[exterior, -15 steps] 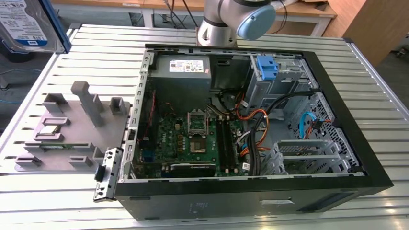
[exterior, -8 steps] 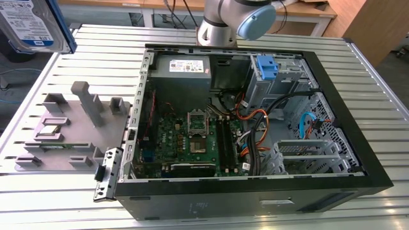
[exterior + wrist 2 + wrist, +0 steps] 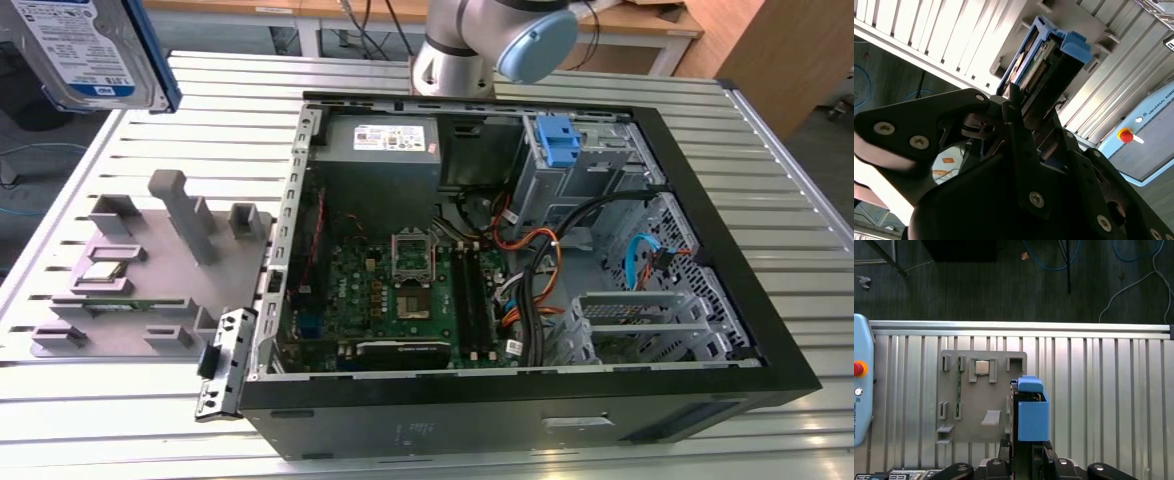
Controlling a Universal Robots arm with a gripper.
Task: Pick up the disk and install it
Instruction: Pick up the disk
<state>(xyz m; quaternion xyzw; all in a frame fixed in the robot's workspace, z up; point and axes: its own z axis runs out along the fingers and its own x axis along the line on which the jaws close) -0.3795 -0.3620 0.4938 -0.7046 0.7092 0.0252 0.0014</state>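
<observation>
Slatted worktop [image 3: 120,400] carries an open computer case [image 3: 467,425] and a grey holder plate [image 3: 247,275]. The tool [image 3: 1016,110] clenches the disk [image 3: 94,50] high above that plate (blue rails left free, presumably for the bay), not yet installed.

Slatted metal table [image 3: 781,150], open computer case [image 3: 534,412] on it, grey parts holder [image 3: 160,282] alongside

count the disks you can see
1. The disk is clamped in the gripper, at the exterior view's top left. The bays of the case may hide others.
</observation>
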